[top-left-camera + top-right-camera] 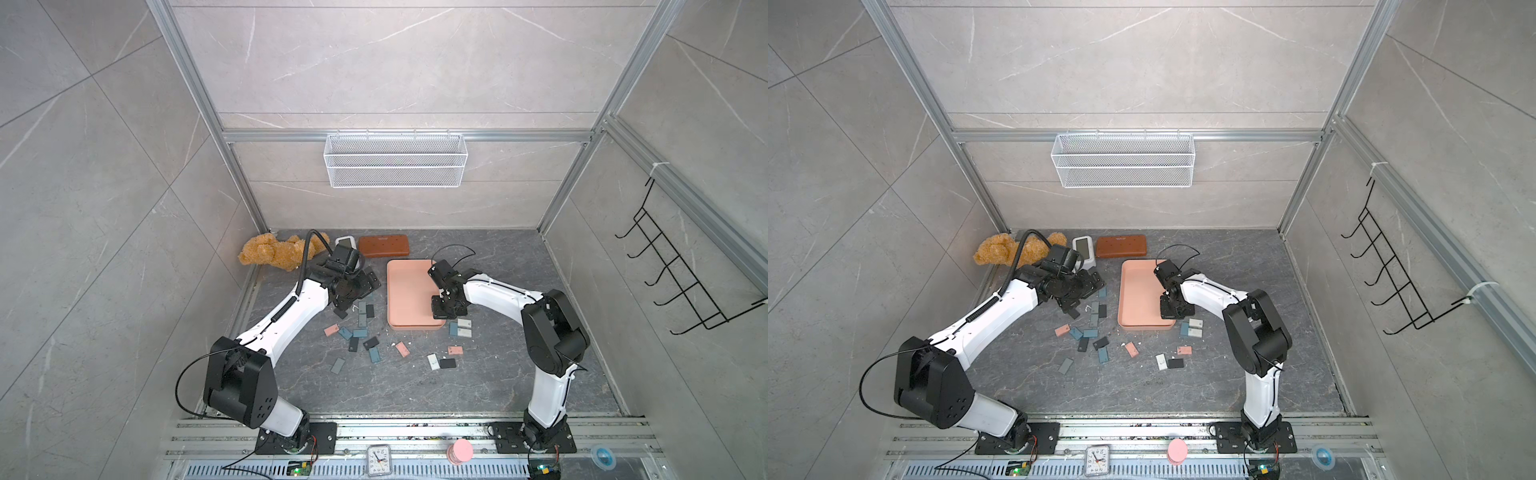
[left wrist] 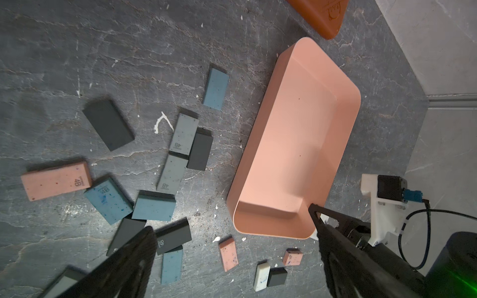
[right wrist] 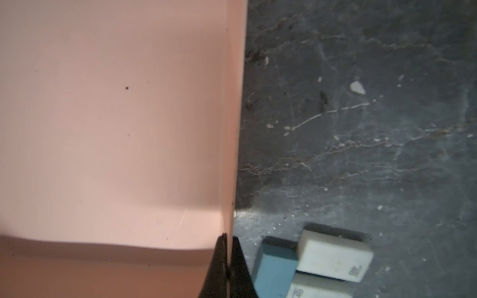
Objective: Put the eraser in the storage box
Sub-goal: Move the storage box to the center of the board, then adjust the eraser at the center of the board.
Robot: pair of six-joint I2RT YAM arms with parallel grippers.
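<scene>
A: From above first. Whereabouts of the shallow salmon-pink rectangular plastic storage box point(image 1: 409, 286) point(image 1: 1138, 286)?

B: Flat on the dark grey marbled table point(image 1: 498, 374) point(image 1: 1142, 395), mid-floor in both top views, lying lengthwise from 12 to 6 o'clock.

A: And the small rectangular rubber erasers point(image 1: 331, 331) point(image 1: 1061, 331)?

B: Scattered on the table outside the box, mostly off its 7 to 9 o'clock side, in pink, blue, grey and black. Two white erasers point(image 1: 464, 324) point(image 1: 1195, 323) with a blue eraser point(image 1: 453, 329) point(image 1: 1184, 329) just beside its 5 o'clock corner.

A: Right gripper point(image 1: 440, 309) point(image 1: 1169, 309)?

B: Down at that same 5 o'clock corner, on the rim. Left gripper point(image 1: 355, 297) point(image 1: 1086, 297) at the box's 9 o'clock, above the scattered blocks, apart from the box.

A: Left wrist view next.

B: Left gripper point(image 2: 233, 227) released, with fingers point(image 2: 124, 260) spread wide and nothing between them. Beneath: erasers point(image 2: 56, 180) lying flat, several stamped 4B, with the storage box point(image 2: 296, 144) beside them.

A: Right wrist view?

B: Right gripper point(image 3: 227, 240) clenched on the storage box point(image 3: 116, 129) — black fingertips point(image 3: 215, 258) pinched together on the thin pink side wall, close to a rounded corner. White erasers point(image 3: 333, 255) and blue eraser point(image 3: 276, 260) on the table just outside that wall, touching one another.
</scene>
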